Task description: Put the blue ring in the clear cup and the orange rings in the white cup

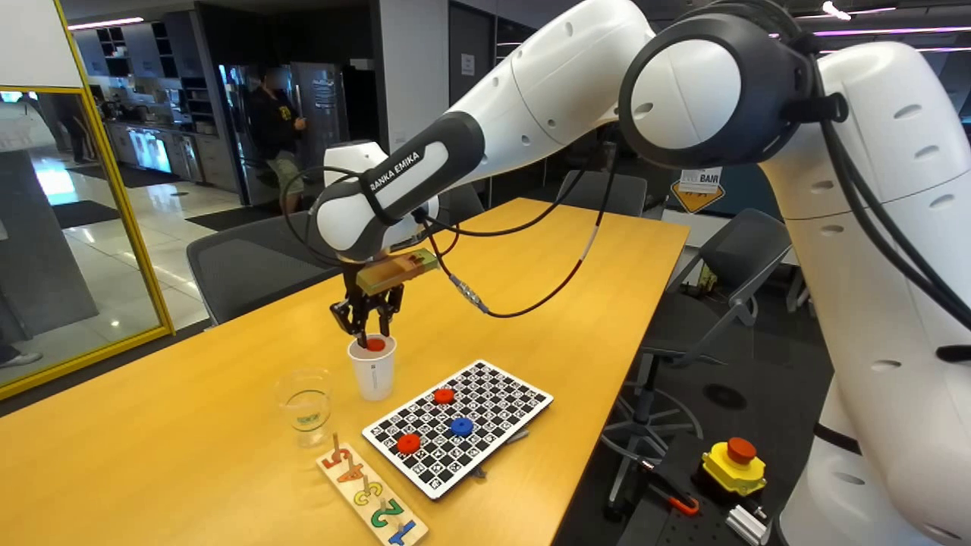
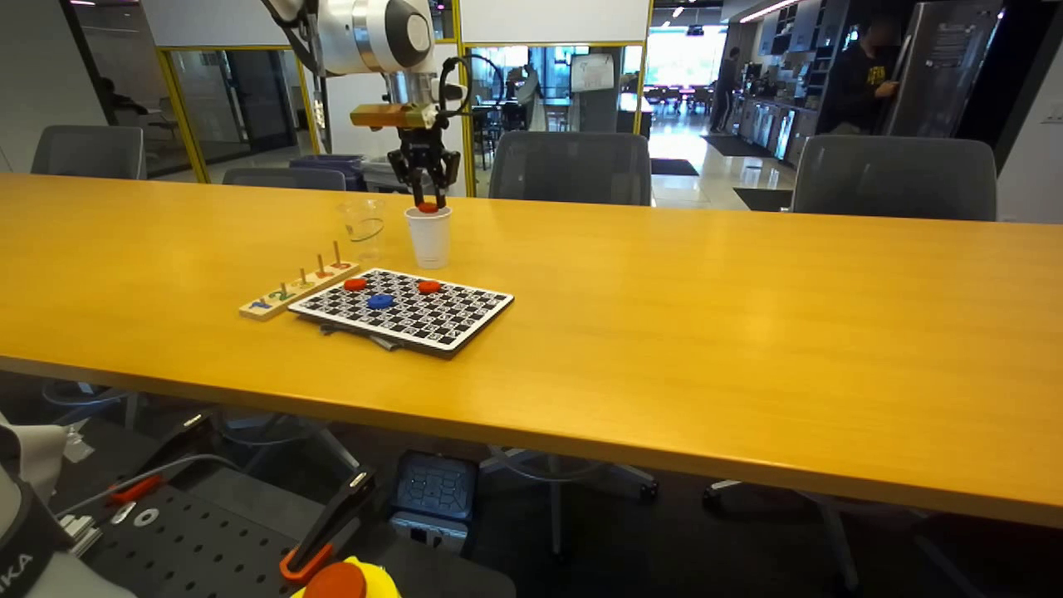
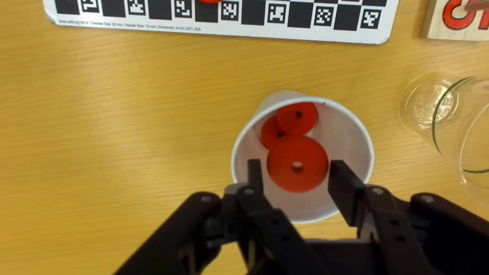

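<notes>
The orange ring (image 3: 297, 178) is between the tips of the pincer (image 3: 296, 168), at the mouth of the white cup (image 1: 374, 378); they stand parted barely wider than it, a sliver of gap on one side, so I'd say nothing's gripped. Two rings (image 3: 297, 125) lie beneath. Best open gently, sparing the rim, then rise straight before swinging away.

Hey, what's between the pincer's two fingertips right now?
In the wrist view, an orange ring shows between them, at the mouth of the white cup.
</notes>
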Robot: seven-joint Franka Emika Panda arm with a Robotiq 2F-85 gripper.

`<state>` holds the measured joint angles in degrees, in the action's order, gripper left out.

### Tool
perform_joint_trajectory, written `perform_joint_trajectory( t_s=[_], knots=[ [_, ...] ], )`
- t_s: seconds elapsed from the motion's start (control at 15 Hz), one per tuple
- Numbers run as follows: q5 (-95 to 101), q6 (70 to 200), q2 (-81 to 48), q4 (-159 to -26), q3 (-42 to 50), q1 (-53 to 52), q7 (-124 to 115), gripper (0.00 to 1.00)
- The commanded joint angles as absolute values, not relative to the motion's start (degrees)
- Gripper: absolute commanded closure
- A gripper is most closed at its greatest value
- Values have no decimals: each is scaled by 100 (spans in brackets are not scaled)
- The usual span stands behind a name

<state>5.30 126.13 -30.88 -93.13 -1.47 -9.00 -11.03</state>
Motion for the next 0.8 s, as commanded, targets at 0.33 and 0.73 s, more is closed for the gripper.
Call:
perform_joint_trajectory(
  t_s=[0.33,0.73],
  knots=[
    [613,12502,-2619,-9708,-136,-1007,-1279,0],
    [549,12699,-1890,-10887,-297,-1116,-1335,0]
  ],
)
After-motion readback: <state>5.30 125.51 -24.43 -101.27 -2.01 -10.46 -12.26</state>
